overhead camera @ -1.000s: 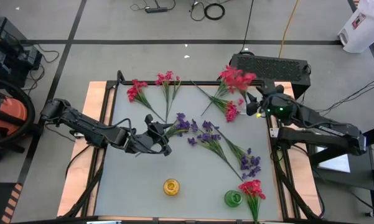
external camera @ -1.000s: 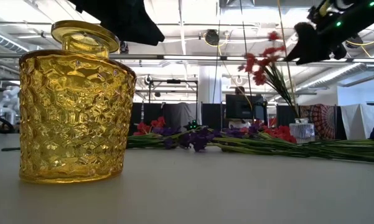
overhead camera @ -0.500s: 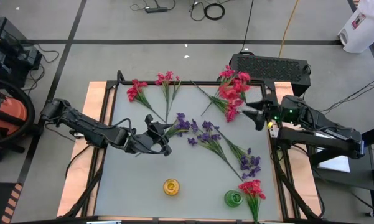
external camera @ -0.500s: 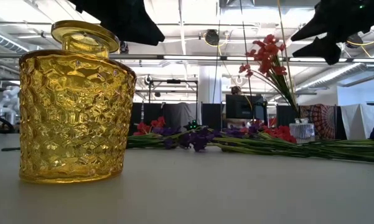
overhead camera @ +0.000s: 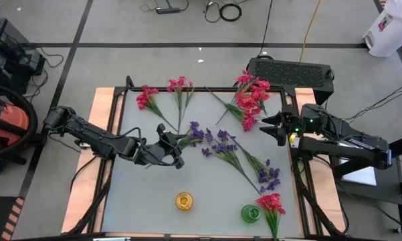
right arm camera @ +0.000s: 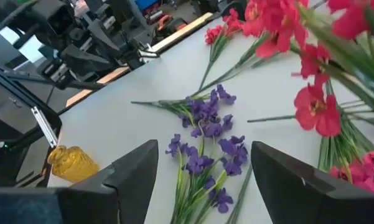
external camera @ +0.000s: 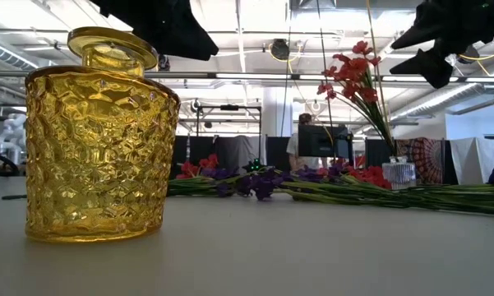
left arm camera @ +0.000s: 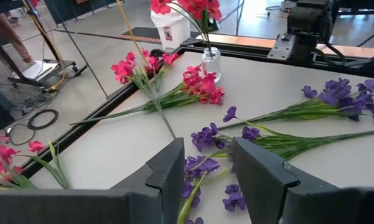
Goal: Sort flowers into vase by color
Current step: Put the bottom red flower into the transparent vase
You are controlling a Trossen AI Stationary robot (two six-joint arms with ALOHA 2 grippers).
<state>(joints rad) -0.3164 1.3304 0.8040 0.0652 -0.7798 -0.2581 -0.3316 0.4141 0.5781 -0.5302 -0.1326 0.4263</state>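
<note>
Since a second ago the right hand [overhead camera: 273,127] has let go of the red sprigs and backed off toward the worktop's front edge, fingers now spread apart with nothing between them; the left arm hasn't budged.

From above, the red bunch [overhead camera: 251,94] stands in the clear vase [overhead camera: 265,107] at the far right corner of the worktop [overhead camera: 154,187]. More red and pink sprigs [overhead camera: 146,97] lie along the far edge, purple flowers [overhead camera: 224,144] are strewn across the middle, and one red sprig [overhead camera: 271,203] lies right by the green vase [overhead camera: 250,213]. A yellow vase [overhead camera: 184,200] sits near the front edge. The left hand [overhead camera: 176,144] hovers over a purple sprig left of centre, fingers parted, holding nothing.

Down at table height, the yellow vase [external camera: 99,140] fills the left side, and the red bunch [external camera: 353,74] rises from the clear vase [external camera: 399,174] in the back, with the right hand [external camera: 431,49] apart from it up top.

Left wrist cam: both dark fingers [left arm camera: 168,177] stand apart over purple blossoms [left arm camera: 205,137], clear vase [left arm camera: 211,63] farther off.

Right wrist cam: fingers [right arm camera: 134,171] wide open, red blooms [right arm camera: 314,106] close by, purple sprigs [right arm camera: 205,134] lying beyond.
</note>
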